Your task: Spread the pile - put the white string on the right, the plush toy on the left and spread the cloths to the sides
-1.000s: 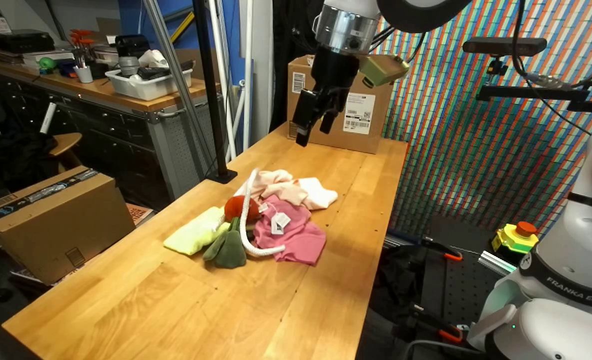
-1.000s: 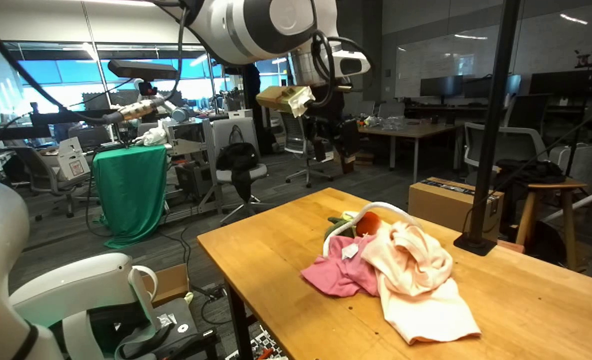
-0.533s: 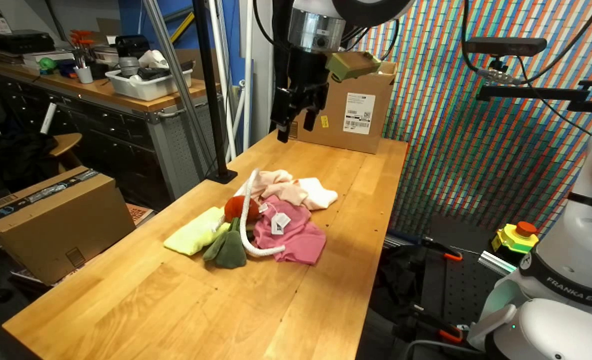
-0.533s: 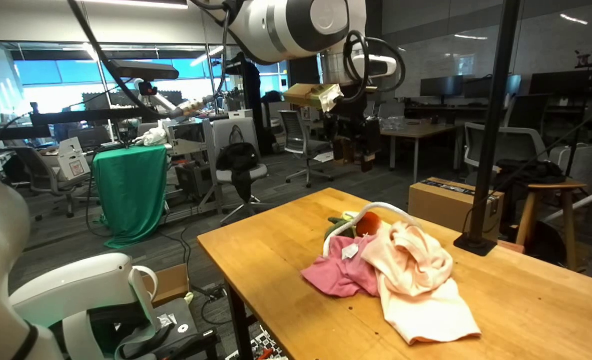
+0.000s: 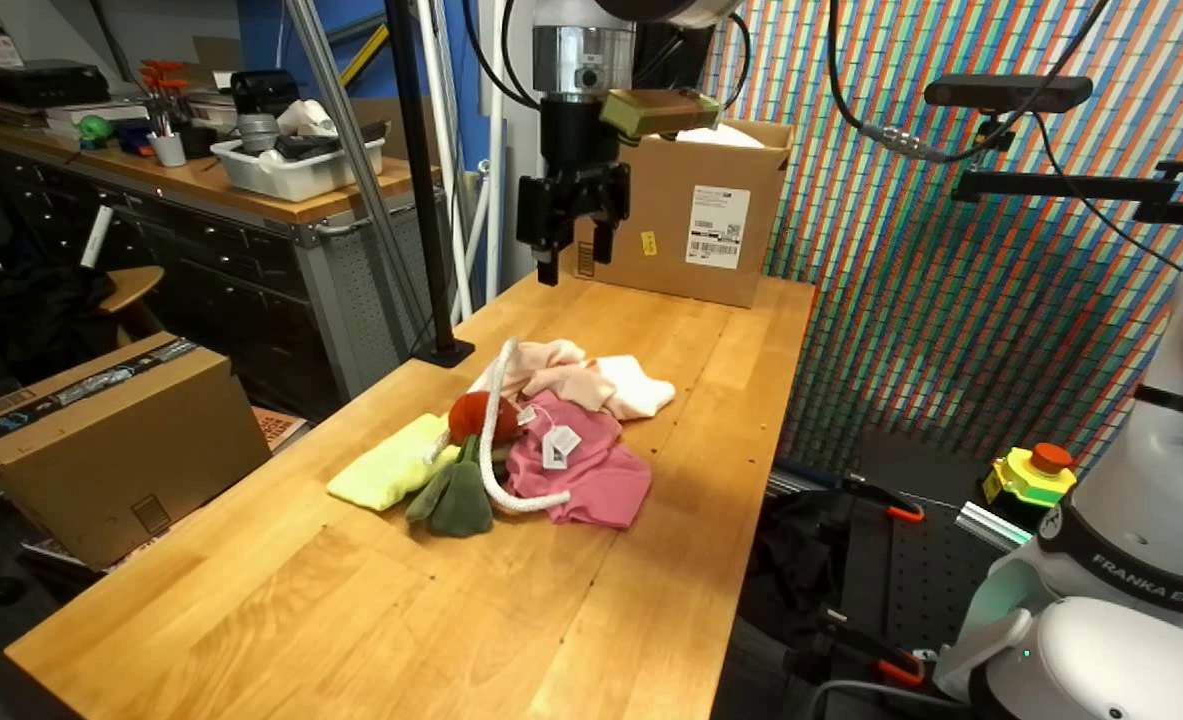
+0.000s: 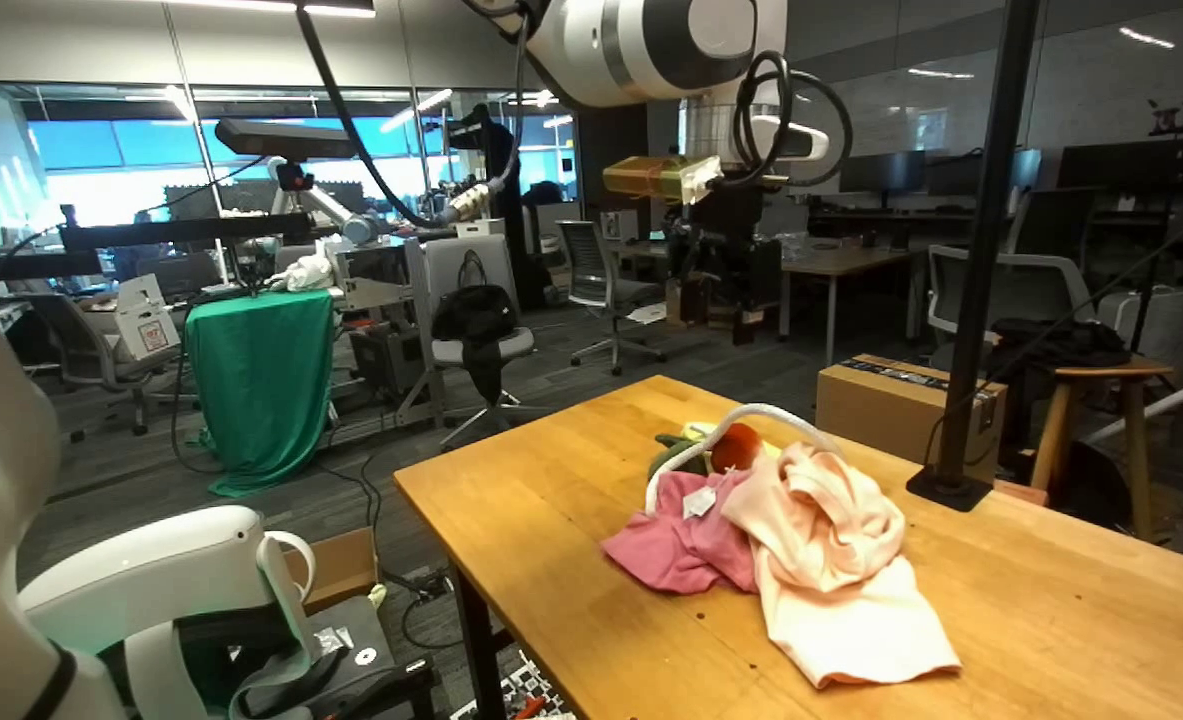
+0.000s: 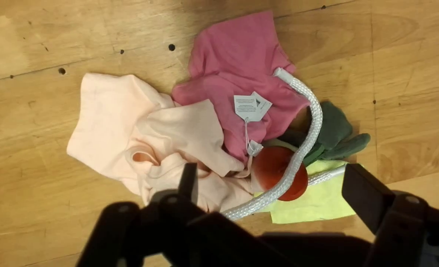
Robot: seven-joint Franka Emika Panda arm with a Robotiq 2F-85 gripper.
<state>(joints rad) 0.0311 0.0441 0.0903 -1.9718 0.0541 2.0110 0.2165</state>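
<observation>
1. The wooden surface (image 5: 351, 620) carries the whole pile (image 5: 506, 440); with every piece touching or overlapping a neighbour, the spreading looks not yet begun.
2. The end effector (image 5: 576, 258) hangs above the pile and well apart from it, jaws standing wide with nothing held between them.
3. The cream-pink cloth (image 5: 576, 385) lies crumpled along the far side of the pile in an exterior view, waiting to be spread.
4. The pink cloth (image 5: 601, 480) lies on the right in that view, touching the cream-pink cloth, flatter at its near edge; it has yet to be drawn aside.
5. The yellow-green cloth (image 5: 391, 465) sits on the left, apparently folded, its inner edge hidden; spreading it out is also left to do.
6. The plush toy (image 5: 469, 415), round and red, rests mid-pile, with dark green leaves (image 5: 459, 500), apparently its own, toward the near side. Its move to the left is undone.
7. The white string (image 7: 316, 118) crosses over the plush toy in the wrist view, one end at the pink cloth's edge, another stretch over the yellow-green cloth. It is not set apart on the right; being on top, it seems the piece to free first.
8. Paper tags (image 7: 246, 107) lie on the pink cloth; whose they are, I cannot tell.
</observation>
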